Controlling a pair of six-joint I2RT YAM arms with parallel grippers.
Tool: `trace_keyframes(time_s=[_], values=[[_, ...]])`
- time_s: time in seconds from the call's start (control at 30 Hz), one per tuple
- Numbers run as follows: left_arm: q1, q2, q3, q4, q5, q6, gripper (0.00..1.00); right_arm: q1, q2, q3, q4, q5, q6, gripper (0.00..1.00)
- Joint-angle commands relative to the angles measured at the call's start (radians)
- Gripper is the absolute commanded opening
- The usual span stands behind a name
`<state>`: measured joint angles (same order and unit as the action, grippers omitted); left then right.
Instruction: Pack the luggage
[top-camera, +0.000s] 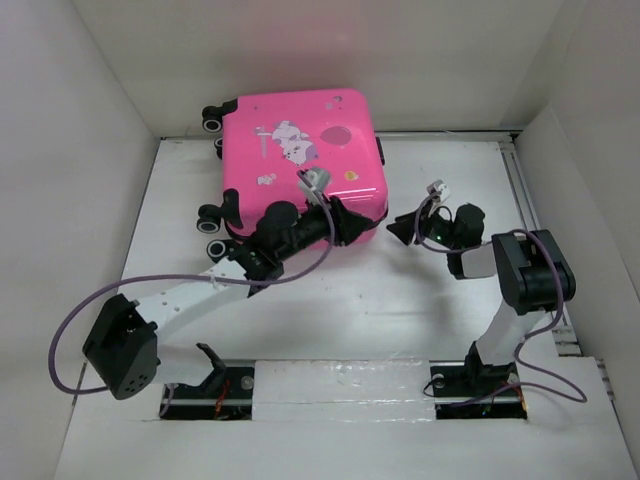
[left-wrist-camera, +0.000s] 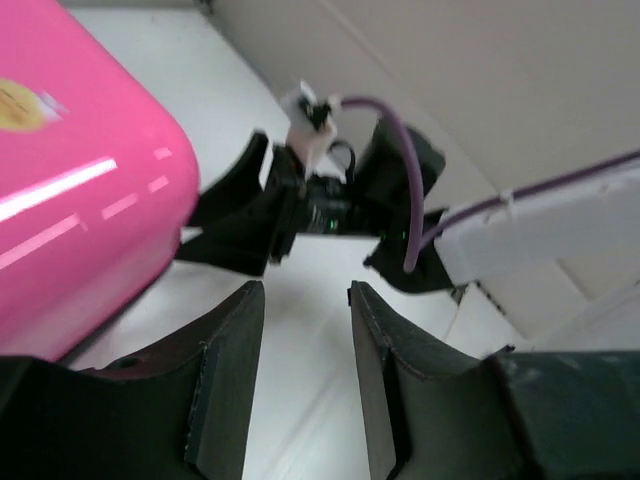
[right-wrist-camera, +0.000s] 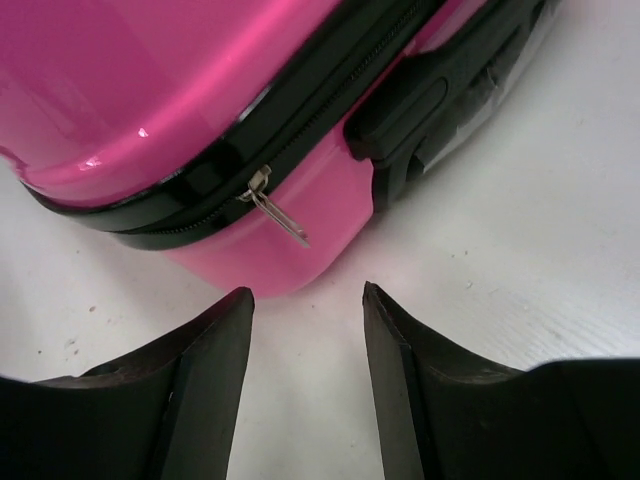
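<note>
One suitcase (top-camera: 300, 160), pink, closed, lay flat at the far centre of the table (top-camera: 330, 310), wheels to the left. One left gripper (top-camera: 360, 222), jaws apart, empty, sat at its near right corner. One right gripper (top-camera: 402, 232), jaws apart, empty, sat just beside that corner, facing the zipper pull (right-wrist-camera: 275, 210).

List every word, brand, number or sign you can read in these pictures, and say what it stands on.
None can be read. The suitcase shows only cartoon pictures; the small yellow mark on its lid is too blurred to tell whether it holds letters.
</note>
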<state>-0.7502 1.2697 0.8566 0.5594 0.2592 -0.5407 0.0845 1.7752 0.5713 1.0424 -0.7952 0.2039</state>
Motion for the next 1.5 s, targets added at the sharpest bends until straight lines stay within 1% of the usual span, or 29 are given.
trace_keyframes(time_s=[0.0,0.03,0.07,0.13,0.2,0.33,0.4,0.47,0.53,0.57,0.6,0.67,0.7,0.77,0.8,0.83,0.97,1.1,1.2,1.33,1.37,1.47], values=[[-0.107,0.000,-0.007,-0.085,-0.196,0.127,0.34,-0.020,-0.020,0.064,0.108,-0.116,-0.029,0.54],[-0.107,0.000,-0.039,-0.085,-0.196,0.127,0.34,-0.020,-0.008,0.079,0.099,-0.130,-0.029,0.54],[-0.107,-0.012,-0.062,-0.049,-0.196,0.093,0.33,-0.020,0.007,0.097,0.070,-0.160,-0.043,0.54],[-0.107,-0.012,-0.109,-0.020,-0.196,0.084,0.33,-0.020,0.036,0.143,0.070,-0.194,-0.052,0.54],[-0.107,-0.003,-0.110,-0.019,-0.205,0.074,0.32,-0.020,0.055,0.182,0.059,-0.245,-0.052,0.53],[-0.098,0.033,-0.131,-0.019,-0.229,0.052,0.30,-0.020,0.082,0.217,0.039,-0.274,-0.052,0.53],[-0.065,0.058,-0.149,-0.007,-0.193,0.038,0.29,-0.020,0.093,0.231,0.039,-0.285,-0.052,0.53],[-0.064,0.072,-0.163,0.017,-0.178,0.028,0.28,-0.020,0.102,0.240,0.039,-0.294,-0.052,0.53],[-0.064,0.082,-0.163,0.026,-0.178,0.028,0.28,-0.020,0.102,0.240,0.039,-0.305,-0.052,0.49],[-0.064,0.094,-0.172,0.027,-0.178,0.028,0.28,-0.020,0.113,0.249,0.028,-0.305,-0.052,0.46],[-0.064,0.094,-0.172,0.027,-0.178,0.028,0.28,-0.020,0.113,0.249,0.028,-0.305,-0.052,0.40],[-0.064,0.117,-0.172,0.036,-0.178,0.028,0.26,-0.009,0.122,0.249,0.019,-0.305,-0.052,0.36],[-0.064,0.134,-0.172,0.036,-0.178,0.028,0.26,-0.009,0.122,0.249,0.019,-0.305,-0.052,0.31],[-0.064,0.148,-0.172,0.045,-0.187,0.028,0.25,-0.009,0.122,0.249,0.019,-0.305,-0.052,0.26],[-0.064,0.158,-0.172,0.054,-0.196,0.028,0.25,-0.009,0.122,0.249,0.019,-0.289,-0.052,0.23],[-0.064,0.158,-0.172,0.054,-0.196,0.028,0.24,-0.009,0.122,0.239,0.019,-0.289,-0.052,0.15],[-0.064,0.192,-0.151,0.072,-0.253,0.038,0.23,-0.009,0.084,0.193,0.008,-0.233,-0.052,0.00],[-0.064,0.262,-0.097,0.073,-0.307,0.038,0.20,0.000,0.026,0.133,-0.016,-0.170,-0.052,0.00],[-0.064,0.301,-0.055,0.073,-0.365,0.038,0.19,0.000,-0.044,0.084,-0.112,-0.073,-0.070,0.00],[-0.022,0.345,-0.033,0.086,-0.365,0.004,0.19,0.021,-0.140,0.023,-0.215,0.036,-0.084,0.00],[-0.012,0.346,-0.033,0.086,-0.365,0.004,0.19,0.035,-0.160,-0.005,-0.249,0.083,-0.084,0.00],[-0.012,0.368,0.005,0.085,-0.365,0.013,0.19,0.055,-0.229,-0.040,-0.312,0.123,-0.093,0.00]])
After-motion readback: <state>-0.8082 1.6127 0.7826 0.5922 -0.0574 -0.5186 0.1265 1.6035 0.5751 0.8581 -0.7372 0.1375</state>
